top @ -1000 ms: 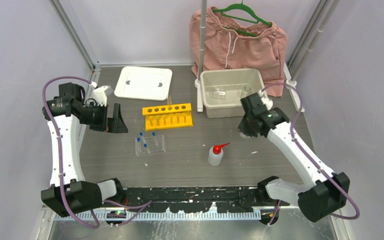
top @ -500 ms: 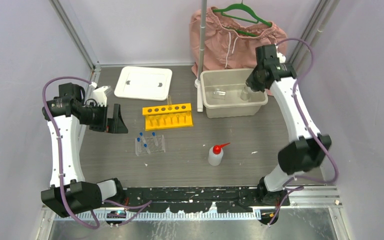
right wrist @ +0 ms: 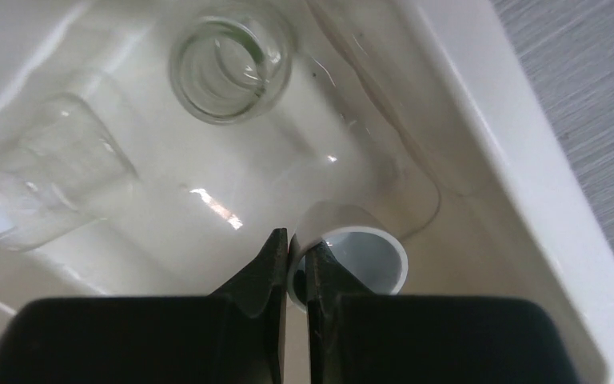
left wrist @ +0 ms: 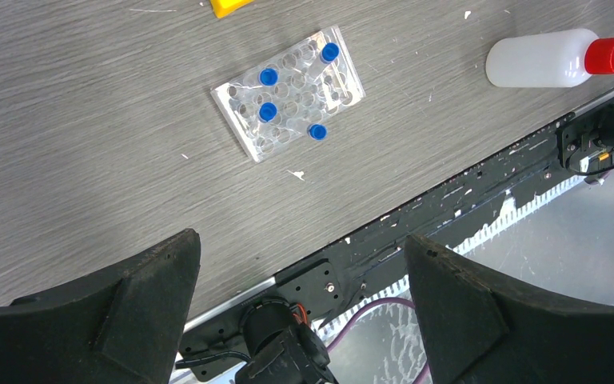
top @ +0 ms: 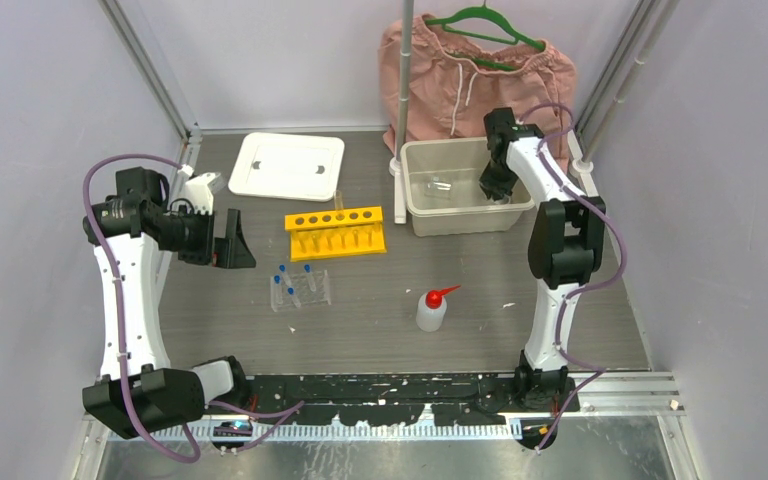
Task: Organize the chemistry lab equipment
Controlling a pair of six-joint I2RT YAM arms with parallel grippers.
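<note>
My right gripper (right wrist: 297, 244) is shut on the rim of the tiny white cup (right wrist: 364, 260), low inside the beige tub (right wrist: 480, 120); from above it (top: 495, 190) is at the tub's right end. Two clear beakers share the tub, one upright (right wrist: 230, 60) and one on its side (right wrist: 44, 172). My left gripper (top: 235, 240) hangs open and empty at the table's left, well back from the near edge (left wrist: 300, 264). The clear rack (left wrist: 288, 92) holds several blue-capped tubes. The yellow rack (top: 335, 232) stands mid-table. The white squeeze bottle (top: 432, 310) with its red nozzle stands near the front.
The tub's white lid (top: 287, 165) lies flat at the back left. Pink shorts (top: 475, 80) hang on a green hanger behind the tub, beside a vertical pole (top: 401, 120). The black base rail (left wrist: 448, 208) runs along the near edge.
The right arm swung from mid-table, went over the tub's far right corner and then came down into the tub with the cup. The left arm stayed put.
</note>
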